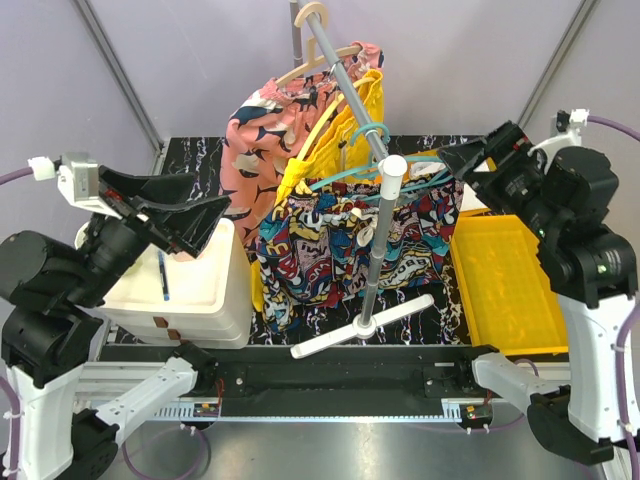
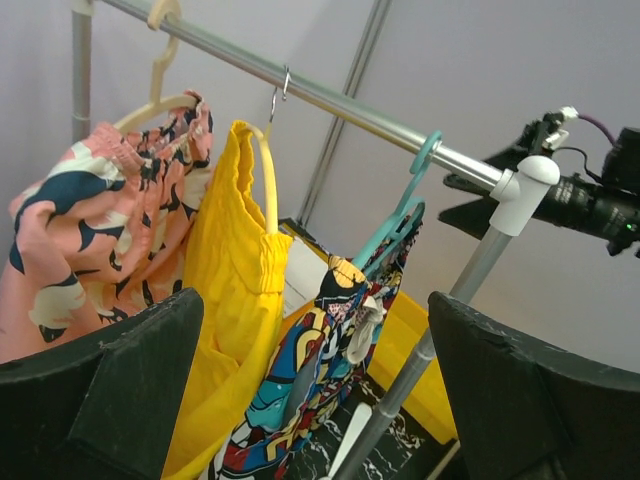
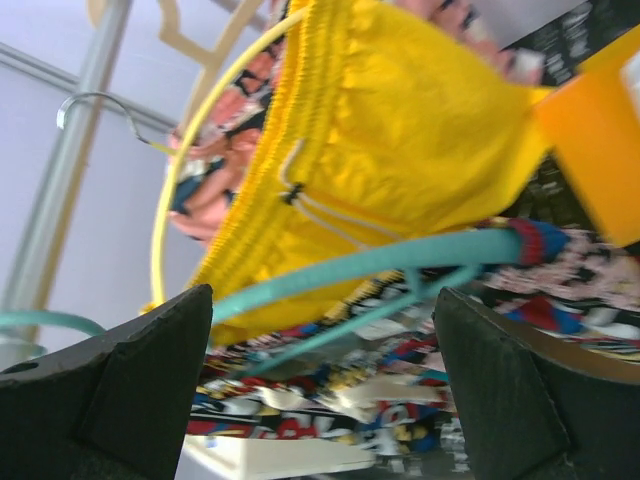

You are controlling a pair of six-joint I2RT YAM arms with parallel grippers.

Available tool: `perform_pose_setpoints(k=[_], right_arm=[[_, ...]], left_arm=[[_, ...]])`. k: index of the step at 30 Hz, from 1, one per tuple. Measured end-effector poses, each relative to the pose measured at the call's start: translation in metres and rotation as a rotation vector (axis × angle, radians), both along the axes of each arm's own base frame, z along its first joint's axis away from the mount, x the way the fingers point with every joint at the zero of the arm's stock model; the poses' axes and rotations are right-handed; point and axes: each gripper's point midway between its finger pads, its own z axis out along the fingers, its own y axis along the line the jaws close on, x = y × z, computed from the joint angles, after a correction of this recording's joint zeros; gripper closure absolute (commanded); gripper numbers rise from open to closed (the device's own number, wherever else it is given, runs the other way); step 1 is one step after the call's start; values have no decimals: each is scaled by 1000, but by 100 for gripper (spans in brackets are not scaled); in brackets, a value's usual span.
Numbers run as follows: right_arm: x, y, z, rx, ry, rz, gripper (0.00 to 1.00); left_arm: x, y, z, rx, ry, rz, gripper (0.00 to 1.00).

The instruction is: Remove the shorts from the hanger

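Observation:
The comic-print shorts (image 1: 340,245) hang on a teal hanger (image 1: 345,180) at the near end of the metal rail (image 1: 345,75). The plain yellow shorts (image 1: 350,125) hang behind them on a yellow hanger. My left gripper (image 1: 205,212) is open and empty, left of the rack; in its wrist view (image 2: 315,310) the comic-print shorts (image 2: 320,370) and yellow shorts (image 2: 235,290) lie ahead between its fingers. My right gripper (image 1: 458,165) is open and empty, close to the teal hanger (image 3: 370,265); the yellow shorts (image 3: 400,130) and comic-print shorts (image 3: 380,390) fill its view (image 3: 325,300).
Pink patterned shorts (image 1: 262,130) hang on a beige hanger at the rail's far end. The rack's upright pole (image 1: 378,250) and white foot (image 1: 360,328) stand in front of the clothes. A white bin (image 1: 190,285) is at the left and a yellow tray (image 1: 505,290) at the right.

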Motion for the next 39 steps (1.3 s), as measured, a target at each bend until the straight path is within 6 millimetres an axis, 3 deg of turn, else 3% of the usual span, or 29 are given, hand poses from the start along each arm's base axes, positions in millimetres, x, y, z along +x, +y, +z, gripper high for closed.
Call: perform_pose_setpoints(k=[6,10,19,24,28,33,35,39], right_arm=[[25,38,10,299,52,94,0],[35,50,17,424,82,125,4],[32,58,13,573,121,134,19],[33,79,0,602,173,178,25],[32,89,0,617,183,204,42],[34,92,0,644,187,204,53],[36,92,-5,652,202,196,65],[39,91,0,697,201,180,75]], left_arm=[[5,-11,-6,12,35,-41,1],[4,-17,-8,14,46,-76,1],[14,-38,-20,40,104,-157,2],[31,-56,-29,38,173,-199,10],[57,-71,-31,46,230,-203,13],[92,-89,-37,69,291,-193,17],[101,-93,-45,80,317,-186,19],[104,-95,-53,92,348,-185,20]])
